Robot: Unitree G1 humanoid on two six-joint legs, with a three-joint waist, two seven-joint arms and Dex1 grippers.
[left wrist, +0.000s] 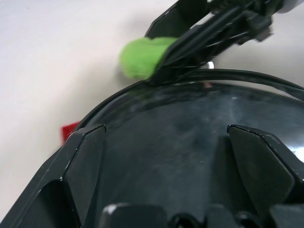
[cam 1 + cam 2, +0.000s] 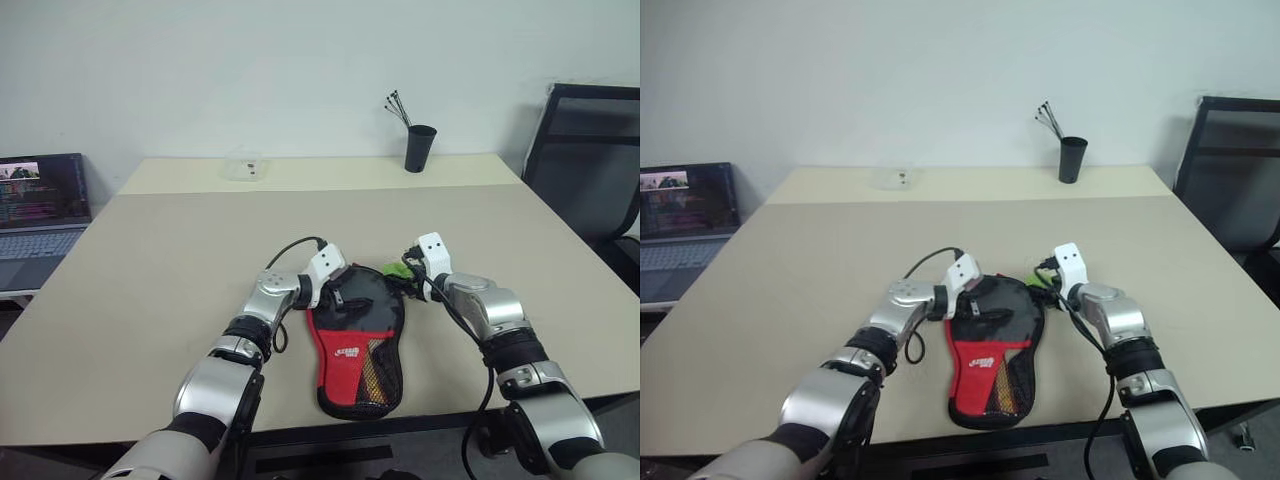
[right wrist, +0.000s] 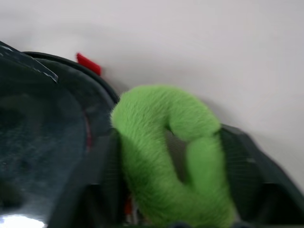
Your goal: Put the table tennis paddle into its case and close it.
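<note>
I read the table tennis paddle (image 1: 199, 142) as already inside the case (image 2: 355, 345), low in the centre of the frame on the tabletop (image 2: 150, 260) — its black face shows through the clear window. The zip looks undone, so closing remains. My left pincer (image 2: 337, 297) is spread over the rim; my right pincer (image 2: 412, 280) is closing on a green fuzzy tag (image 3: 166, 152) at the case's upper right.

black cup (image 2: 420, 148) of sticks, perhaps pens; laptop (image 2: 40, 215), chair (image 2: 590, 170) beside table (image 2: 150, 260).
</note>
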